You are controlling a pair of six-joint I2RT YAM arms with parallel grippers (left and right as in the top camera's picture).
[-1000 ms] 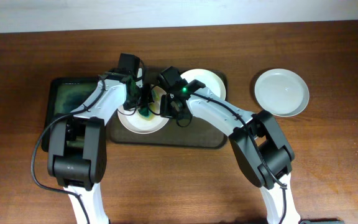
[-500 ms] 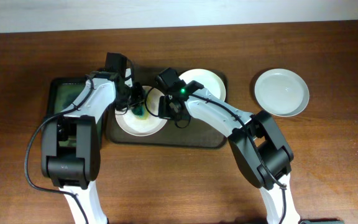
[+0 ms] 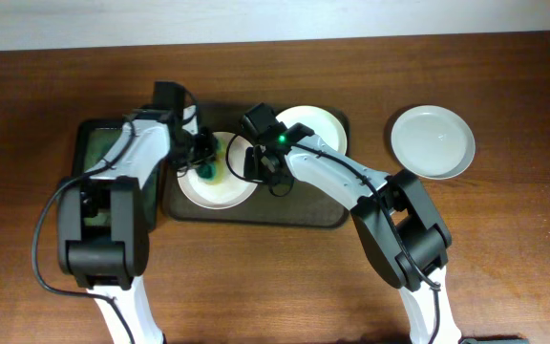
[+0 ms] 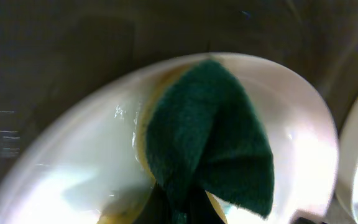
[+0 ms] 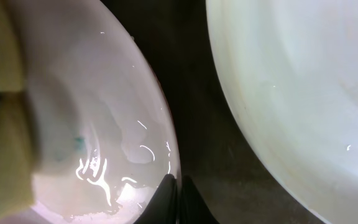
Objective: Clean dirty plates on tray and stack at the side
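Note:
A white plate (image 3: 220, 188) lies on the dark tray (image 3: 256, 212), with a second white plate (image 3: 319, 127) behind it to the right. My left gripper (image 3: 201, 155) is shut on a green and yellow sponge (image 4: 207, 140) pressed on the near plate (image 4: 73, 168). My right gripper (image 3: 252, 161) is shut on that plate's right rim (image 5: 166, 168); the second plate (image 5: 303, 93) lies beside it. A clean white plate (image 3: 433, 141) sits alone on the table at the right.
A dark green bin (image 3: 98, 153) stands left of the tray. The brown wooden table (image 3: 504, 248) spreads in front and to the right. A pale wall edge runs along the back.
My left gripper has dragged the sponge leftward across the plate, from near its middle toward its upper left. The right gripper has kept still on the rim.

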